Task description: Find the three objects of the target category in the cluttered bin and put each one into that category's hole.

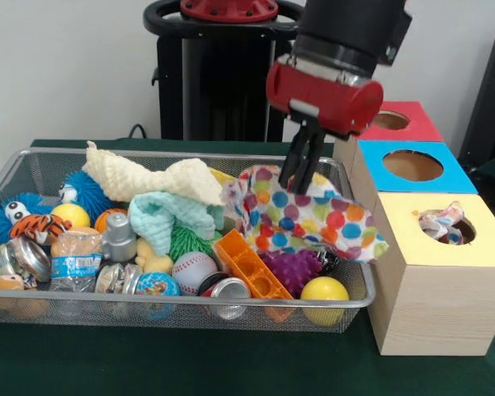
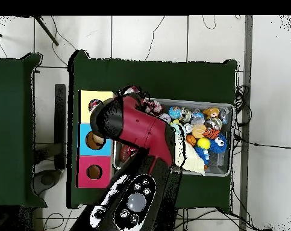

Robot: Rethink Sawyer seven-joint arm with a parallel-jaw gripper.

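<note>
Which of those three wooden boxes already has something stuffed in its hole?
The yellow-faced box, nearest the camera in the front view. A spotted cloth pokes out of its round hole, while the blue-faced box and red-faced box show holes with nothing poking out.

Dark green table (image 1: pixel 190 367); wire basket (image 1: pixel 181 316), three wooden boxes (image 1: pixel 433 305) (yellow nearest)

The wire-mesh bin (image 1: pixel 16 173) is crowded, with some bare floor at the end away from the boxes. At its right end a spotted cloth (image 1: pixel 301 219) hangs from the gripper's fingers, held up above the bin. The yellow-faced box's round hole (image 1: pixel 450 227) is partly plugged by a spotted cloth (image 1: pixel 439 221). The blue-faced box's hole (image 1: pixel 412 165) and red-faced box's hole (image 1: pixel 390 120) are open from above.
</note>
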